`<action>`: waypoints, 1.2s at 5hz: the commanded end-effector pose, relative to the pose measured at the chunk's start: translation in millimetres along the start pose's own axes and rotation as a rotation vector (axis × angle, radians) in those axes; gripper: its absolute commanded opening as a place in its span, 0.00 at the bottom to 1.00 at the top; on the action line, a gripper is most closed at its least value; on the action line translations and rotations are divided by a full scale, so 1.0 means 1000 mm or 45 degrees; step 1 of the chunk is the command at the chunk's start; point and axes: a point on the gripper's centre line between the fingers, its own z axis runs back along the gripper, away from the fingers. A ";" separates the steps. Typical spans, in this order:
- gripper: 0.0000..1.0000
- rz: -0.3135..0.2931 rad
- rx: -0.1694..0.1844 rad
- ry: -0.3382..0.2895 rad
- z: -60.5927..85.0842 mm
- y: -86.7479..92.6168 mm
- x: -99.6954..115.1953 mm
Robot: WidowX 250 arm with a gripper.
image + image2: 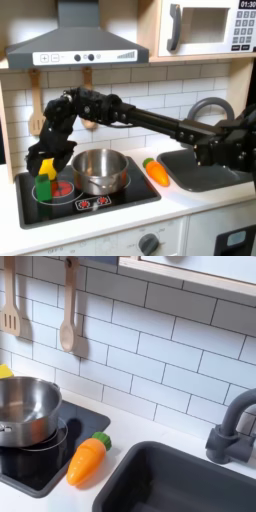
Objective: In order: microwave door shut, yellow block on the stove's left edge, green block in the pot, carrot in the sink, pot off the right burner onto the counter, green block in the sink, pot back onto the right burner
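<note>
In the first exterior view the black arm reaches across to the stove's left side. My gripper (45,160) is open around the yellow block (46,167), which sits right on top of the green block (44,188) over the left burner. The steel pot (100,170) stands on the right burner, also seen as the pot (25,411) in the second exterior view. The orange carrot (157,172) lies on the counter between stove and sink (200,170); the carrot (85,459) points its green tip at the wall. The microwave (205,27) door is shut.
A range hood (75,45) hangs above the stove (120,195). A spatula (9,301) and a wooden spoon (67,306) hang on the tiled wall. The grey faucet (232,426) curves over the sink's back edge (150,451).
</note>
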 end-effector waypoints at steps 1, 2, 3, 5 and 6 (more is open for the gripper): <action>1.00 -0.006 0.000 0.002 0.000 0.000 0.000; 1.00 -0.004 0.001 0.000 0.001 0.001 0.000; 1.00 -0.006 -0.001 0.004 0.000 0.000 0.000; 1.00 -0.020 -0.050 -0.088 -0.001 -0.006 0.016; 1.00 -0.043 -0.071 -0.118 -0.004 -0.006 0.019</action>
